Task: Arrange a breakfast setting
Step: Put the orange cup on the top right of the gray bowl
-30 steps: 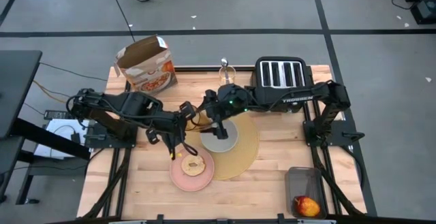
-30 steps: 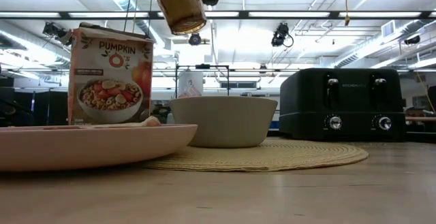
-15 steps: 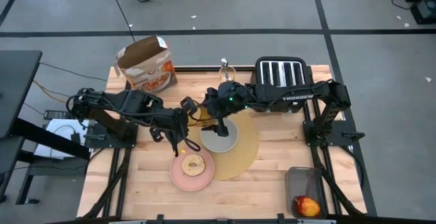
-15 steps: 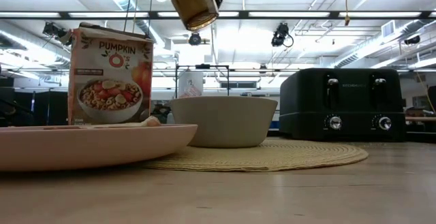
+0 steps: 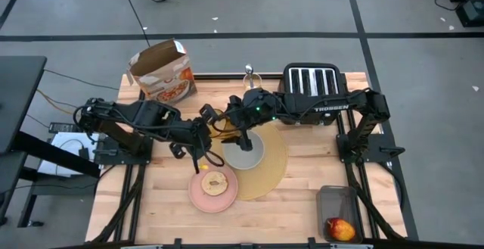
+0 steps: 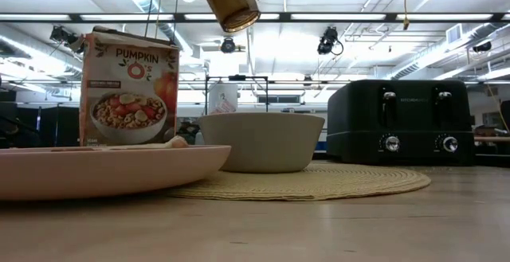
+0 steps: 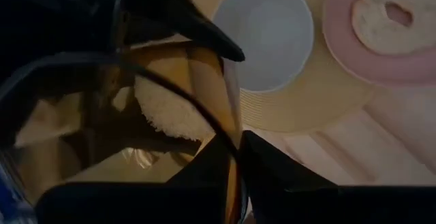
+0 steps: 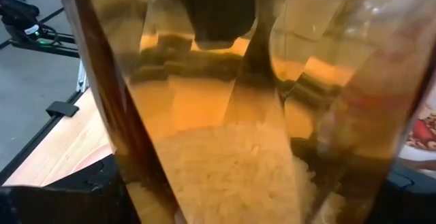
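The amber tumbler [image 6: 229, 1] is held high above the table, tilted, between my two grippers; it also shows in the high view [image 5: 219, 122]. My left gripper [image 5: 203, 122] is opening around its wall from the left, and my right gripper [image 5: 240, 120] is shut on it from the right. Below it the grey bowl [image 5: 246, 154] stands on the round tan placemat [image 5: 271, 166]. The bagel half [image 5: 215, 182] lies on the pink plate [image 5: 213, 191], whose edge overlaps the placemat. The red apple [image 5: 340, 228] lies at the near right. My left gripper is opening around the tumbler's wall at the rim [image 7: 228, 139], one finger inside and one outside. The tumbler is lifted clear and tilted. My right gripper has the tumbler's body [image 8: 225, 149] between its two fingers; the glass fills its wrist view and hides the places of contact.
The black toaster [image 5: 311, 81] stands at the far right and the orange cereal box [image 5: 162, 71] at the far left. A small item [image 5: 249, 73] stands by the far edge. A grey tray [image 5: 336, 203] lies at the near right, with the apple in it.
My left gripper has gone toward the table's far edge, closer to my right gripper. The tumbler has gone a little up and sideways with it and has tipped further, staying clear of the table.
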`<state>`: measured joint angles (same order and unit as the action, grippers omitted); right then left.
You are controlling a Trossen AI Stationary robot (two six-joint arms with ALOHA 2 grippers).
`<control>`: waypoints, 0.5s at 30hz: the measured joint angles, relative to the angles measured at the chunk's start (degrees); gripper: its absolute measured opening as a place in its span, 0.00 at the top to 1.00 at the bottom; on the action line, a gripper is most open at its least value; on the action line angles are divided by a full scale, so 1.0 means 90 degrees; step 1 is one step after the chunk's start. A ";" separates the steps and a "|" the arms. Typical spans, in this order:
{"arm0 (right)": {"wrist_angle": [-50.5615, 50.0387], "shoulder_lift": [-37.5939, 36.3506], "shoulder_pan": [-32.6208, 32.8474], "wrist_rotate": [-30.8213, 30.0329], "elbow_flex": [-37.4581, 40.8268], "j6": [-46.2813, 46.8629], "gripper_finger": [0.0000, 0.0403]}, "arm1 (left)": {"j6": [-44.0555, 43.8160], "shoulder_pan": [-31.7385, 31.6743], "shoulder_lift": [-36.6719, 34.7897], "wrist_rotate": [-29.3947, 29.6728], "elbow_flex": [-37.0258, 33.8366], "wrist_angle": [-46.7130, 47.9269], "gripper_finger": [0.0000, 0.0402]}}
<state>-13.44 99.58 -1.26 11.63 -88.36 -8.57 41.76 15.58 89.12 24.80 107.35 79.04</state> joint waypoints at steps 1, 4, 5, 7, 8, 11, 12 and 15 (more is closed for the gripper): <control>-0.0024 -0.0037 0.0000 -0.0005 0.0000 -0.0004 0.11 | -0.0149 0.0002 -0.0006 0.0035 0.0000 -0.0031 0.86; -0.0074 -0.0166 0.0007 -0.0050 0.0000 -0.0003 0.11 | -0.0581 0.0046 -0.0134 0.0052 0.0000 -0.0096 0.79; -0.0095 -0.0211 0.0007 -0.0056 0.0000 -0.0002 0.11 | -0.0674 0.0052 -0.0194 0.0050 0.0000 -0.0120 0.76; -0.0118 -0.0256 0.0007 -0.0101 0.0000 -0.0013 0.11 | -0.0875 0.0084 -0.0309 0.0039 0.0000 -0.0140 0.68; -0.0111 -0.0257 0.0007 -0.0116 0.0000 -0.0011 0.11 | -0.0928 0.0085 -0.0360 0.0023 0.0000 -0.0174 0.65; -0.0170 -0.0290 0.0010 -0.0172 0.0000 0.0001 0.11 | -0.1128 0.0139 -0.0571 0.0016 -0.0002 -0.0197 0.53; -0.0162 -0.0324 0.0017 -0.0227 0.0000 0.0004 0.11 | -0.1286 0.0169 -0.0664 0.0096 -0.0002 -0.0185 0.49; -0.0229 -0.0505 0.0019 -0.0404 0.0000 -0.0006 0.11 | -0.1803 0.0282 -0.1017 0.0597 -0.0002 -0.0180 0.40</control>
<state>-15.50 95.04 -1.08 7.99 -88.36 -8.62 25.54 18.11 79.97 30.17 107.33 77.43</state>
